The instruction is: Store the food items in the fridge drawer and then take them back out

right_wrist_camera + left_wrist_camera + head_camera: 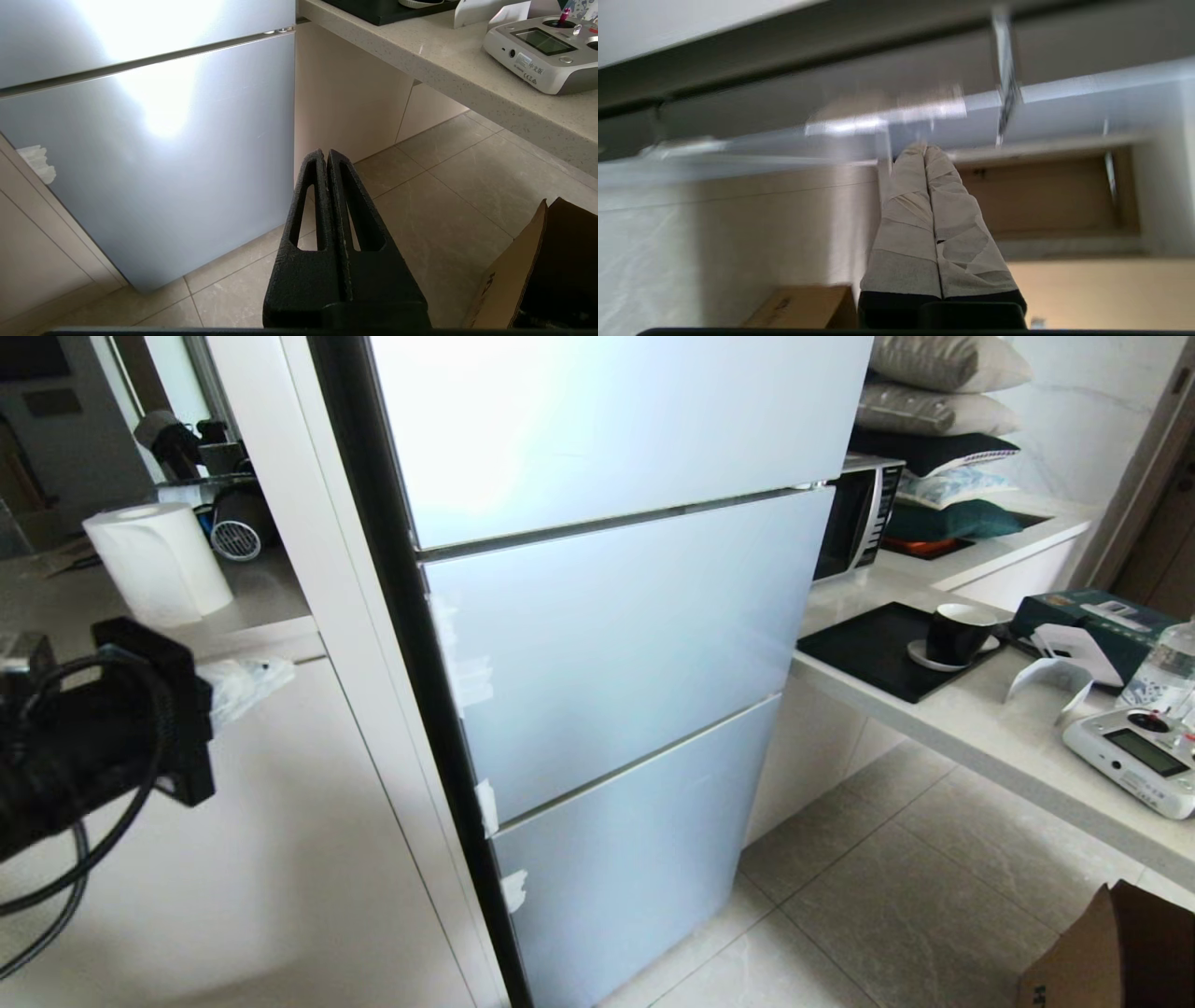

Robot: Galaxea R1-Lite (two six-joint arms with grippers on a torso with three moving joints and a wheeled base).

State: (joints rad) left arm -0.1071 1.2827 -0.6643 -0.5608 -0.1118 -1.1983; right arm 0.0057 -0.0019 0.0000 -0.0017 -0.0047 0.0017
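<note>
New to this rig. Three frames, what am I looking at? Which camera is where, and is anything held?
It is a two-armed wheeled robot. The head camera looks down at a pale-blue glossy three-panel fridge, all panels closed. To the right, a stone counter carries a black tray, a black cup and a white handheld controller. The other two cameras sit on the wrists. The left gripper, wrapped in white tape, and the black right gripper both have their jaws shut, holding nothing. No food is visible.

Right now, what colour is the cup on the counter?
Black, on a white saucer: the black ceramic cup. Head view.
</note>
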